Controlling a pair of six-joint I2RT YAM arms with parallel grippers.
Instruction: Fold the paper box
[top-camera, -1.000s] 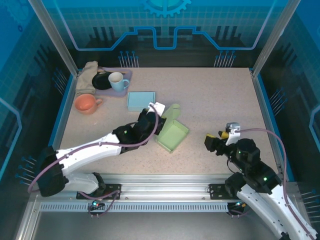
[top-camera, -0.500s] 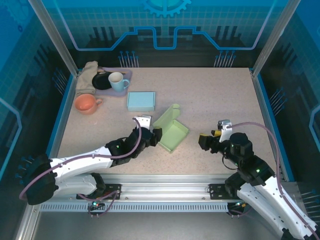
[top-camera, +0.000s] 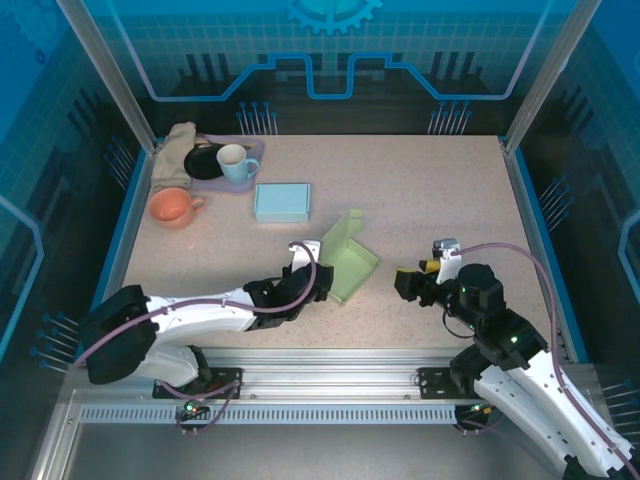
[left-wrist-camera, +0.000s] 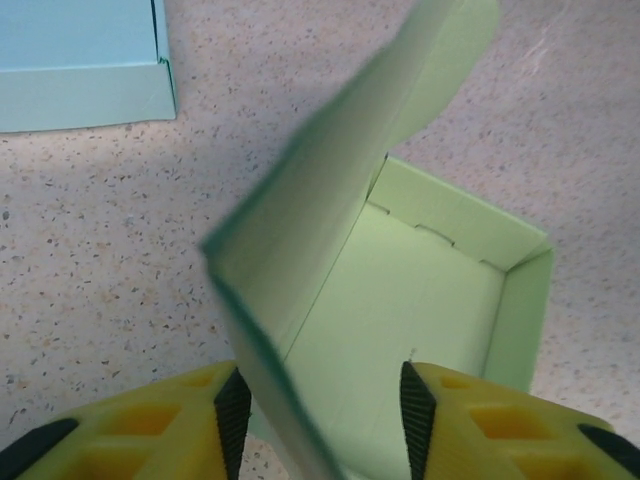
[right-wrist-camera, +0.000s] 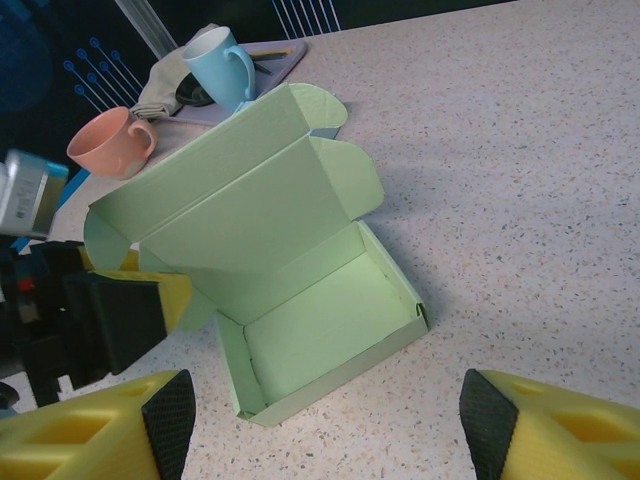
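Note:
The light green paper box (top-camera: 352, 270) lies open mid-table, its lid (top-camera: 342, 233) raised and leaning left. My left gripper (top-camera: 318, 283) sits at the box's near-left corner. In the left wrist view the lid's side edge (left-wrist-camera: 270, 330) passes between the fingers (left-wrist-camera: 232, 408), close to the left pad, with a wide gap to the right pad, so the left gripper (left-wrist-camera: 320, 400) is open. My right gripper (top-camera: 405, 283) faces the box (right-wrist-camera: 320, 320) from the right. The right gripper (right-wrist-camera: 330, 420) is open with nothing between its fingers.
A closed blue box (top-camera: 282, 202) lies behind the green one. At the far left are an orange mug (top-camera: 172, 207), a blue mug (top-camera: 236, 162) on a purple tray (top-camera: 255, 150), and a beige cloth (top-camera: 175, 150). Bare table stretches to the right and back.
My left gripper has slid toward the near side along the box's left edge and its jaws have narrowed. The lid now stands steeper. My right gripper has moved left toward the box.

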